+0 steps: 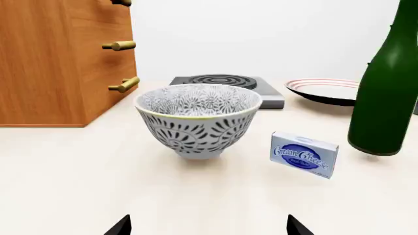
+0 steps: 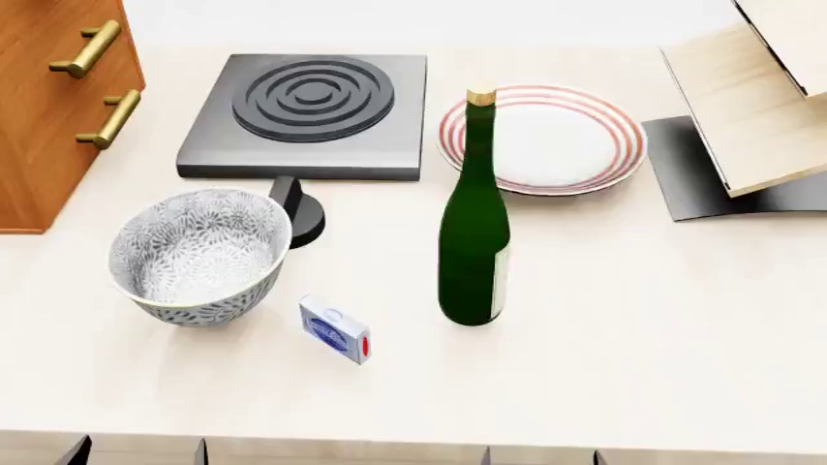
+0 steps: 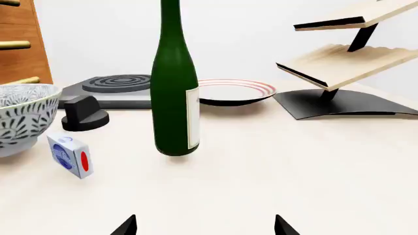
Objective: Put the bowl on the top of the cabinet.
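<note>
Cabinet (image 2: pixel 52 107) stands at the table's (image 2: pixel 621 339) far left edge. Bowl (image 2: pixel 197 254) sits upright at its 5 o'clock, near but apart. Cream cheese box (image 2: pixel 336 329) lies at the bowl's 4 o'clock, then the green bottle (image 2: pixel 474 242). Left claw (image 1: pixel 207 226) and right claw (image 3: pixel 203 225) both wide, holding nothing

A deep round white bowl (image 2: pixel 198 256) wears a dense grey leaf pattern; at its 10 o'clock stands a reddish-brown wood-grain cabinet (image 2: pixel 45 126) with brass bar handles (image 2: pixel 85 48). The small white box (image 2: pixel 335 330) shows a blue oval and red dot, the glass bottle (image 2: pixel 474 232) is dark green, and the flat white plate (image 2: pixel 543 138) carries red rings
</note>
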